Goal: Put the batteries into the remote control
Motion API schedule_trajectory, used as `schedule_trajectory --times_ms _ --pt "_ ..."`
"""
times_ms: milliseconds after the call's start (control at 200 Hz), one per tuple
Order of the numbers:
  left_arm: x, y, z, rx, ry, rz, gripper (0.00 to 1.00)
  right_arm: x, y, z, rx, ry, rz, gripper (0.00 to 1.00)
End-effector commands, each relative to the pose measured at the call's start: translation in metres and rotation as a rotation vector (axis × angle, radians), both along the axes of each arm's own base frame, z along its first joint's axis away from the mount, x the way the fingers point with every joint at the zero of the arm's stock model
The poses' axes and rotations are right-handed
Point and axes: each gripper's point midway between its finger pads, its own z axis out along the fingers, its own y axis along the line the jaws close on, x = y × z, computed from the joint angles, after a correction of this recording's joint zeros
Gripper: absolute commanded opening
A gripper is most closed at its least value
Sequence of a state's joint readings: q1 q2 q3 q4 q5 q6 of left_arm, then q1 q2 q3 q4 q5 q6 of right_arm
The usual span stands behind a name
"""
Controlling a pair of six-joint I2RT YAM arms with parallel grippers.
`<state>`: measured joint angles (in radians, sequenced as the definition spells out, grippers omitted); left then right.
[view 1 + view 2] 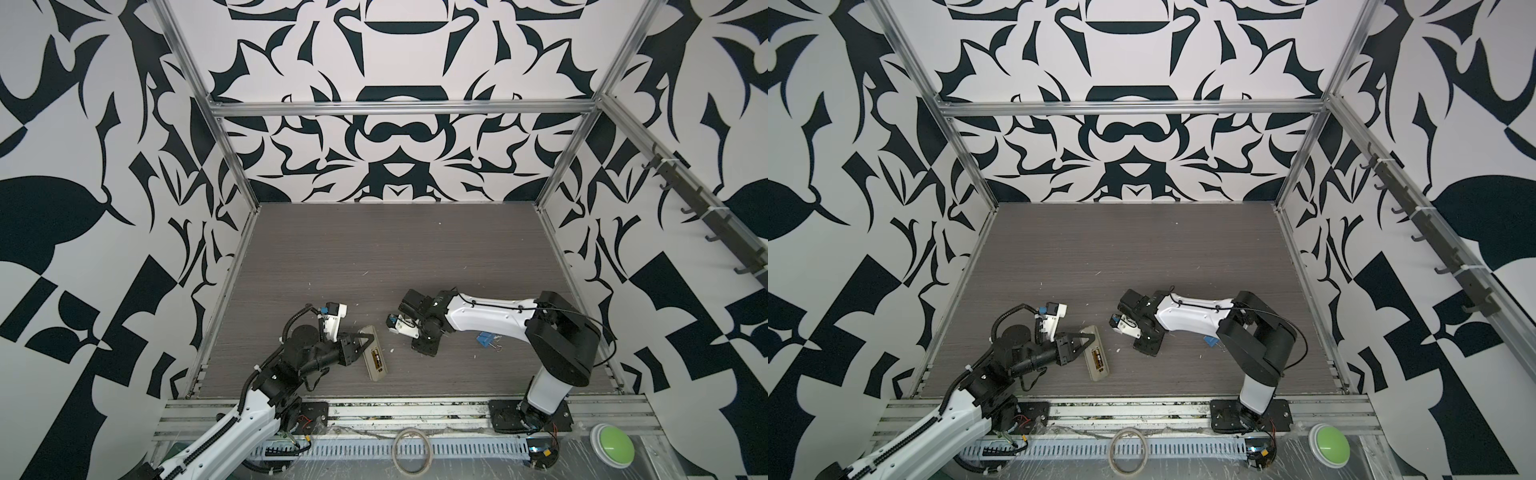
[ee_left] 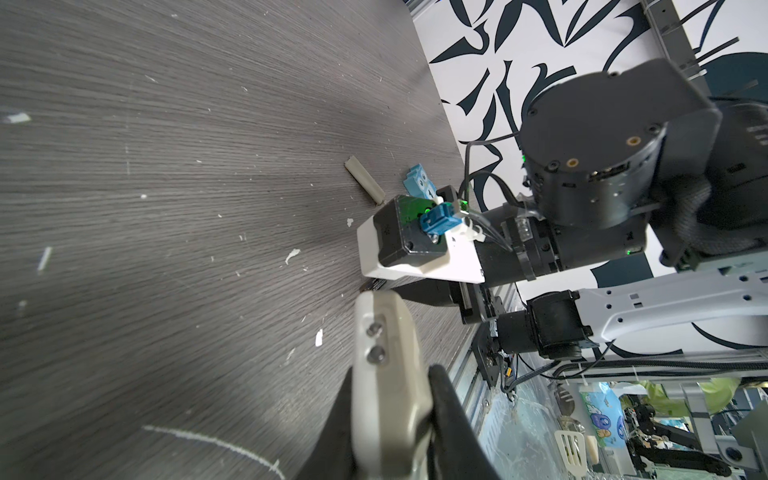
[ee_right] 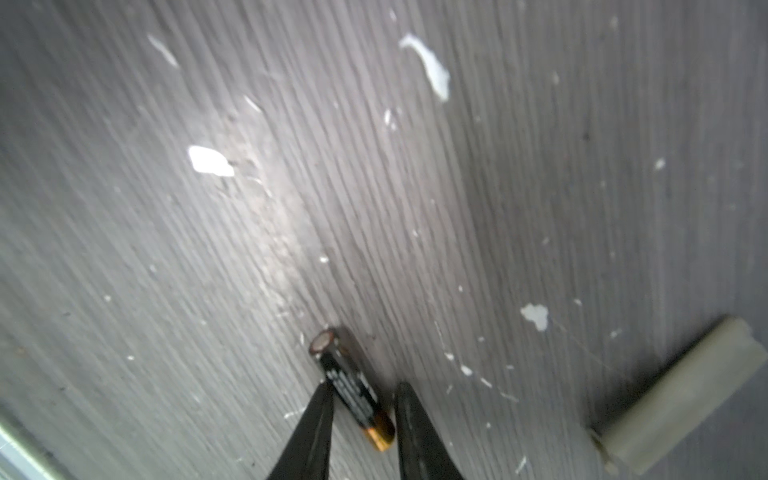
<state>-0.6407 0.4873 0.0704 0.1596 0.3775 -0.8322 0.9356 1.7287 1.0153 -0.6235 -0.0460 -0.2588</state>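
The right fingers (image 3: 307, 432) stand a little apart, one on each side of a battery (image 3: 347, 374) that lies flat on the table (image 1: 374, 249). Its long axis slants across the gap. The gold end sits back by one finger, and the other finger's tip is against its dark side. The flat silver end points out past the tips. Whether the fingers press on it yet I cannot tell. White flecks (image 3: 210, 161) dot the table around it, and a beige strip (image 3: 681, 399) lies well off to one side.

The left fingers (image 2: 451, 411) are clamped on the far end of the remote (image 1: 380, 372), one on each long edge. The remote is held back up above the front of the table, left of the right arm's wrist. Its long axis runs from front to back, with the far end leaning a little left. A second battery (image 1: 377, 358) shows dark and gold in its open bay, lengthwise with the remote. Beyond the right arm's camera, in the left wrist view, a blue binder clip lies close to the strip.
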Motion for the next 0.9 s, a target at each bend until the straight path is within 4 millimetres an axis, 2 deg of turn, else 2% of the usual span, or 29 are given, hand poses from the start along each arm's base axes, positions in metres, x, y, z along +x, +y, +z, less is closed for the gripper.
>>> schedule_trajectory --times_ms 0,265,475,635,895 --pt "0.004 -0.001 0.008 -0.031 -0.032 0.010 0.00 0.000 -0.014 0.003 -0.044 -0.015 -0.027 0.28" --pt "0.005 0.001 0.008 -0.027 -0.032 0.024 0.00 0.000 -0.015 -0.005 -0.058 -0.006 -0.025 0.21" --pt "0.012 0.000 0.011 -0.032 -0.050 0.049 0.00 -0.004 -0.010 -0.001 -0.037 0.003 -0.012 0.11" --pt "0.021 0.001 0.016 -0.052 -0.071 0.091 0.00 -0.004 0.006 0.029 0.068 -0.056 -0.038 0.00" --pt "0.034 0.002 0.024 -0.094 -0.112 0.145 0.00 -0.005 0.034 0.101 0.307 -0.166 -0.125 0.00"
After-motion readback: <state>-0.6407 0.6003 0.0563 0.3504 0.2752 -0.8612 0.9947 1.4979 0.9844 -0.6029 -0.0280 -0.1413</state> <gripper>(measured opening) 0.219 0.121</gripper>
